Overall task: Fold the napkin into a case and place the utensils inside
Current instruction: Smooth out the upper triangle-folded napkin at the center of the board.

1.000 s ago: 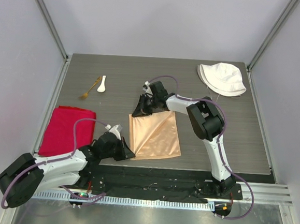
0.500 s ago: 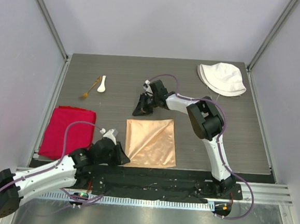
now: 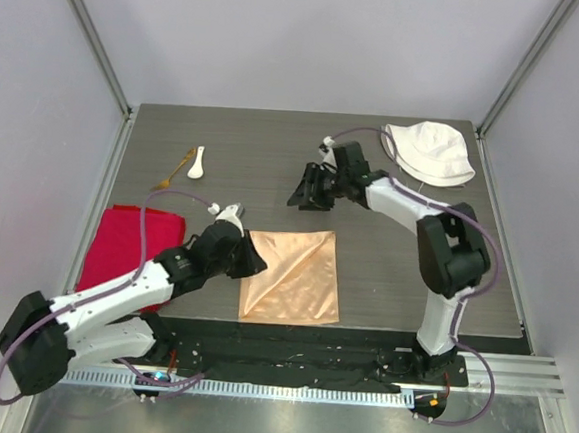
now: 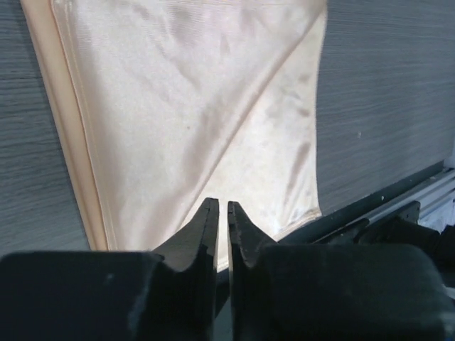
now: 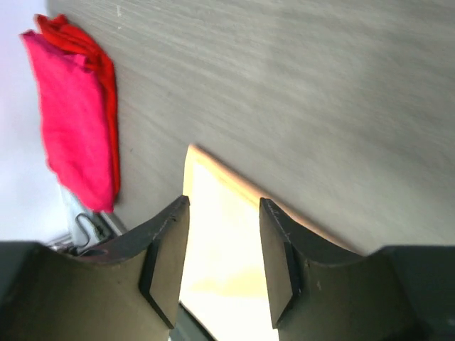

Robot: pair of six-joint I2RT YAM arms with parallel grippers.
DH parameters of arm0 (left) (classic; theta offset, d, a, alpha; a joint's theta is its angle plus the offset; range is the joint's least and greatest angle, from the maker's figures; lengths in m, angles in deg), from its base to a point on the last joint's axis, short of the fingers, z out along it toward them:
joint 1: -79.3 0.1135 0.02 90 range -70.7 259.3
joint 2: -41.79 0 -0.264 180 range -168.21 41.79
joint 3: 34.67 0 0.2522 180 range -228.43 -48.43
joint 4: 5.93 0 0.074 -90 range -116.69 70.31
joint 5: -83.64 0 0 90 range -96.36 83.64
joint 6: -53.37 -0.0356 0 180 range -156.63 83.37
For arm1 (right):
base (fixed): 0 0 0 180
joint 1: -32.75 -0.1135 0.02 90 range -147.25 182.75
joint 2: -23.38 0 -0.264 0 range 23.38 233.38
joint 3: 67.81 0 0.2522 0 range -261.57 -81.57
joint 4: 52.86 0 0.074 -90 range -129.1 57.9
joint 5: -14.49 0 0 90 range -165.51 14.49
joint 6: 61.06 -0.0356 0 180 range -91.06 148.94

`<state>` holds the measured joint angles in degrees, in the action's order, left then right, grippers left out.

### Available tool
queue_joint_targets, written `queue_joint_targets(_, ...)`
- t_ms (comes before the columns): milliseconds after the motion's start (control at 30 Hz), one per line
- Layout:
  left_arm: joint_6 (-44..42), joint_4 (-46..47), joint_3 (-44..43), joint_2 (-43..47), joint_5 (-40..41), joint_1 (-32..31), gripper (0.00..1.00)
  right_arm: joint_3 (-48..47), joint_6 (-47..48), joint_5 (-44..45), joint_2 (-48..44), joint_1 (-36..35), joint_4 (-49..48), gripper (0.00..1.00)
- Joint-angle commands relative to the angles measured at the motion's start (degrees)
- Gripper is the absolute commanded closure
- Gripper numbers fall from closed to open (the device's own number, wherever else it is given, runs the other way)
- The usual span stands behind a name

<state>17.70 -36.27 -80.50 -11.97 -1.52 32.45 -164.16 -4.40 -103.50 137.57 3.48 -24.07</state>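
When viewed from above, shows the napkin lying flat on the dark table, close to the near edge and about midway across, folded over into a layered near-square with a diagonal crease across the top layer. Places the left gripper raised above the left border of that cloth, tips over the edge; not touching the fabric. From the left wrist, gives a clear look at the fingers: nearly pressed together, just a thin slit between, pinching nothing, with the napkin spread out beyond the tips and a doubled hem running down one side. Sets the right gripper farther back, above bare table past the far edge of the napkin and clearly apart from it. From the right wrist, reveals fingers spread well apart with nothing held, a pale corner of the napkin showing through the gap and the red cloth off to one side. Leaves the utensils at the far left of the table: the small white spoon and the thin gold fork, just beside one another, well apart from the napkin and from both grippers. Finds the red cloth lying flat along the left side, next to the left arm, and the white hat at the far right corner.
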Motion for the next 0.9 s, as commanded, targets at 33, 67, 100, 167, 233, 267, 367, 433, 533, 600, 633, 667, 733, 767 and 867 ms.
queue_joint_targets(33,-2.2,9.9,2.4,-8.9,-10.5,3.7,0.91,19.8,-1.5,-9.2,-11.7,3.7,-16.5,0.40)
queue_joint_targets(67,-2.1,11.1,3.6,-9.3,-12.4,3.6,0.91,22.0,-3.3,-11.1,-12.2,4.0,-19.3,0.36)
queue_joint_targets(100,-1.9,12.1,5.9,-9.1,-12.7,3.7,0.91,24.0,-4.3,-12.3,-12.7,4.1,-22.3,0.33)
queue_joint_targets(167,-1.6,13.2,8.2,-7.5,-12.8,3.7,0.92,28.9,-7.2,-15.2,-12.9,4.2,-30.3,0.32)
queue_joint_targets(233,-1.2,13.5,11.3,-5.8,-12.3,3.7,0.92,33.5,-9.4,-17.0,-11.9,4.8,-38.8,0.32)
queue_joint_targets(267,-0.6,13.5,12.2,-4.5,-11.7,3.7,0.92,35.0,-12.1,-18.6,-11.5,5.2,-41.8,0.33)
queue_joint_targets(367,-0.2,14.7,15.3,-4.0,-11.1,3.8,0.92,40.7,-15.1,-20.3,-9.6,7.9,-52.8,0.33)
queue_joint_targets(433,0.4,16.3,17.4,-5.9,-9.2,3.8,0.92,41.7,-15.2,-20.7,-7.8,10.0,-55.2,0.32)
queue_joint_targets(533,1.9,22.5,18.5,-12.1,-9.3,4.8,0.93,40.1,-12.3,-21.4,-3.6,11.7,-54.1,0.32)
queue_joint_targets(600,1.8,25.5,17.8,-15.7,-9.0,4.9,0.94,38.4,-10.5,-21.1,-0.5,13.2,-51.3,0.32)
queue_joint_targets(633,1.5,26.3,17.4,-18.7,-8.0,4.9,0.93,36.6,-8.9,-21.1,0.6,13.7,-50.2,0.31)
queue_joint_targets(667,1.3,26.9,16.9,-20.5,-7.7,5.3,0.94,35.7,-8.7,-21.5,1.4,14.3,-50.0,0.32)
queue_joint_targets(733,-0.3,29.1,14.9,-25.1,-8.3,7.3,0.94,33.0,-7.8,-21.2,3.6,15.8,-48.6,0.32)
queue_joint_targets(767,-0.8,29.3,14.0,-26.6,-8.5,8.1,0.94,31.8,-7.4,-21.1,4.2,16.4,-47.3,0.32)
queue_joint_targets(867,-3.2,30.2,9.8,-31.0,-9.8,10.6,0.95,26.8,-5.5,-20.6,6.5,17.8,-43.9,0.31)
